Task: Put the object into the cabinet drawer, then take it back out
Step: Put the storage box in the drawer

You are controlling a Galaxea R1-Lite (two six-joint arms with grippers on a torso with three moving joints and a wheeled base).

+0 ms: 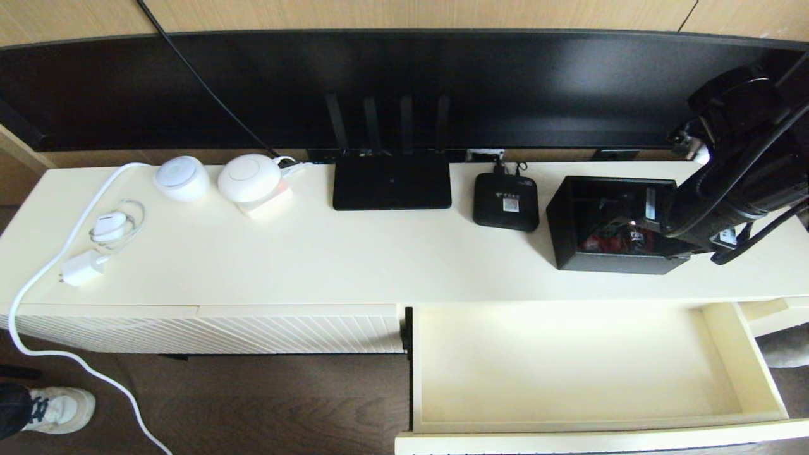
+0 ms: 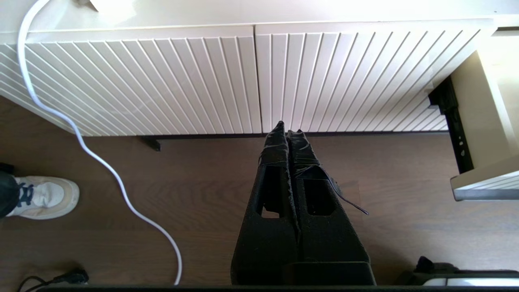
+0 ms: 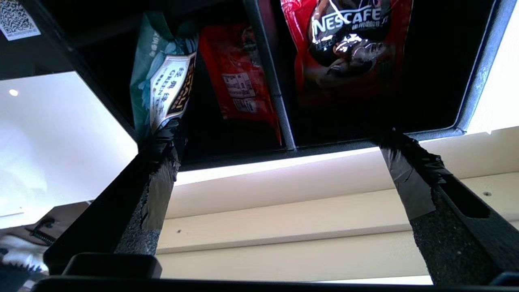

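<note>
The black organizer box (image 1: 610, 224) stands on the cabinet top at the right, with red packets in its compartments. In the right wrist view the box (image 3: 365, 140) holds a red Nescafe packet (image 3: 348, 44), another red packet (image 3: 239, 77) and a green packet (image 3: 162, 81). My right arm (image 1: 727, 183) reaches over the box's right end. My right gripper (image 3: 276, 137) is open, its fingertips (image 3: 162, 138) spread wide at the box's near wall. Below, the cream cabinet drawer (image 1: 569, 373) is pulled out and holds nothing. My left gripper (image 2: 290, 127) is shut and hangs low before the ribbed panel.
On the cabinet top are a flat black router (image 1: 392, 183), a small black set-top box (image 1: 505, 202), two white round devices (image 1: 182, 178), and a white charger (image 1: 82, 268) with its cable. A dark screen (image 1: 404, 88) lines the back. A shoe (image 1: 57, 407) stands on the floor at the left.
</note>
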